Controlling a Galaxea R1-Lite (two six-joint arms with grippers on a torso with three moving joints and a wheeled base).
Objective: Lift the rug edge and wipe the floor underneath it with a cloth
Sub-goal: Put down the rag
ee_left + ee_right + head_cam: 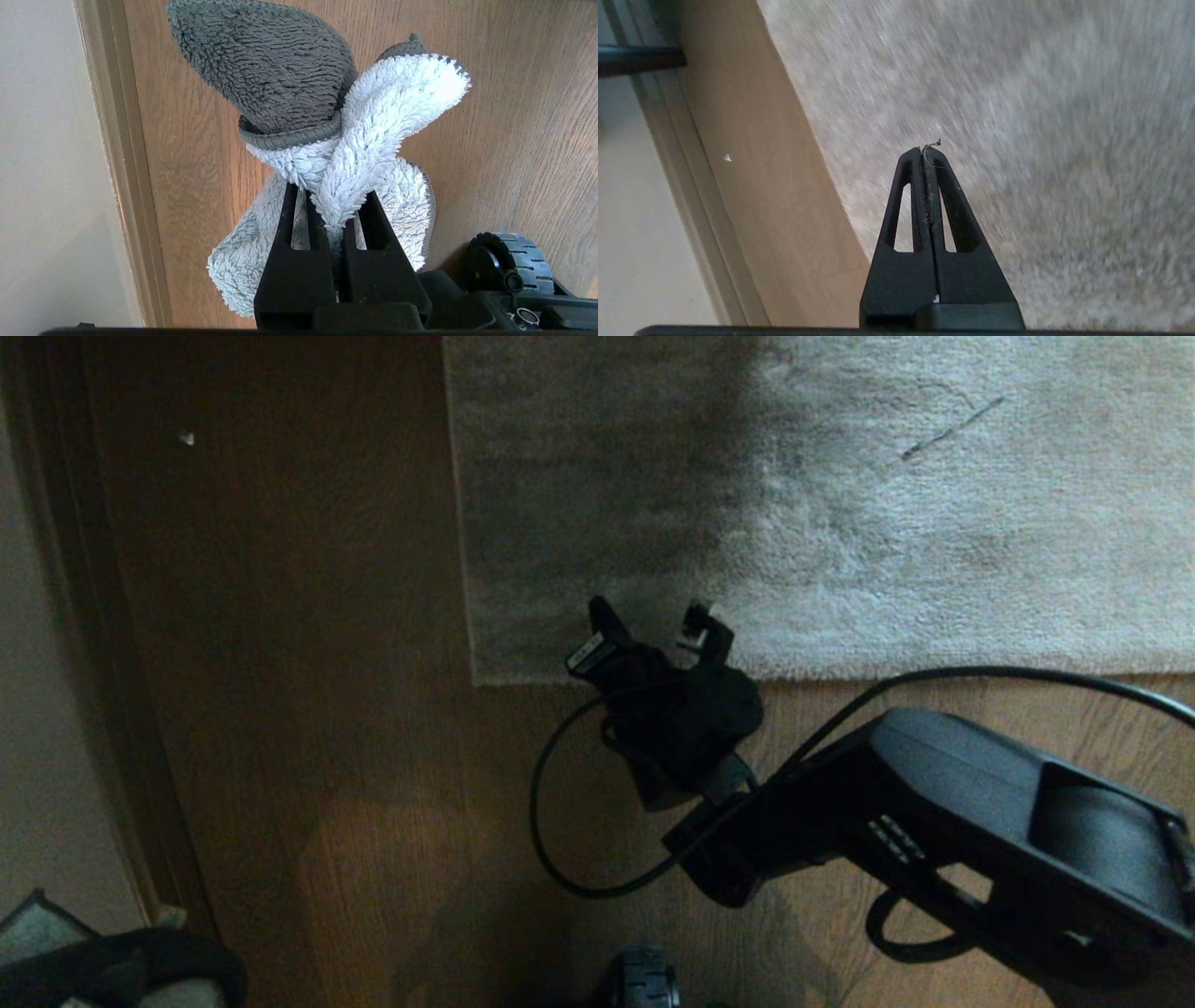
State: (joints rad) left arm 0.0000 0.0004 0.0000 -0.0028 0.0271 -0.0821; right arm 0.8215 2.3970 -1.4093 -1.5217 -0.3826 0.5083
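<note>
- The right pincer has its two black fingers pressed flat together with nothing between them; only a wisp of lint clings at the tip.
- In the head view the right pincer hangs over the rug edge, near the rug's square corner, its wrist over the bare floor on the robot's side.
- The near border runs straight across the robot's front; from the corner the side border runs away from the robot, with a strip of floor between it and the baseboard.
- The right wrist view shows plush pile ahead of and beneath the fingertips, so the border seems to lie back toward the wrist, not ahead.
- My judgement: the shut fingers must part and come back to the border before they can pinch and lift it.
- The left pincer is clamped on the cloth, a fluffy white rag with a grey fold, which hangs clear of the floor.
- The left arm is held high at the robot's left, well apart from the rug, so the right arm is far nearer the edge.
</note>
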